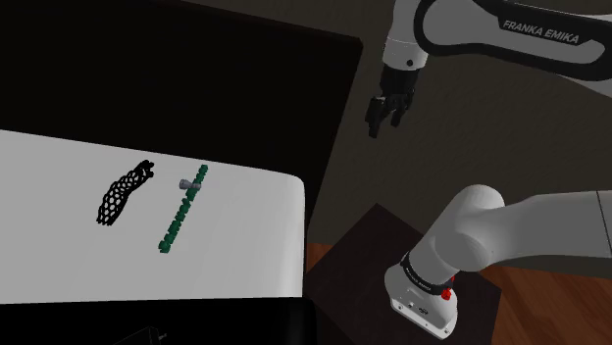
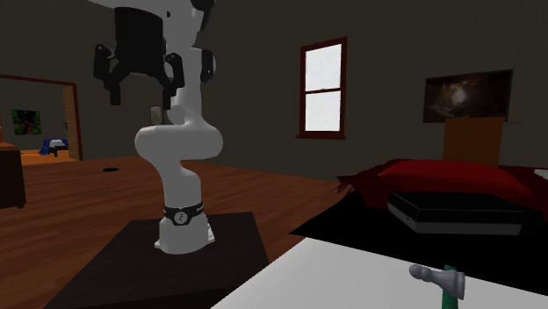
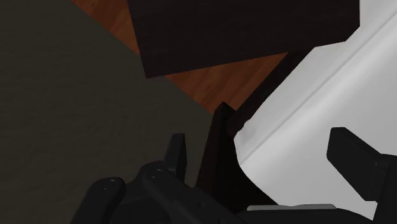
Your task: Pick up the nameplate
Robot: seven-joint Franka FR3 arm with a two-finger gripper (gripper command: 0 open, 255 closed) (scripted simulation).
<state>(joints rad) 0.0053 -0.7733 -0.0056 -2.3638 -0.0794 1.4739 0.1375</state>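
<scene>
Claw (image 1: 384, 125) spread wide, holding nothing; high at upper right of shoulder view, beyond the edge of the smooth white table (image 1: 245, 265). Nothing done yet: reach, descent, pinch and lift all left, by judgement. Nameplate (image 1: 183, 208): thin green strip, ragged-edged, flat at centre left on table, beside small grey peg (image 1: 185, 183) and black mesh piece (image 1: 125, 191).

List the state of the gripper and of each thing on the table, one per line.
All-black two-finger gripper: open, empty, raised beyond the white table's edge.
Long green nameplate: lying flat on the table, ungrasped.
Black mesh piece: lying apart from the nameplate.
Small grey pawn-shaped piece: on its side by the nameplate.
</scene>
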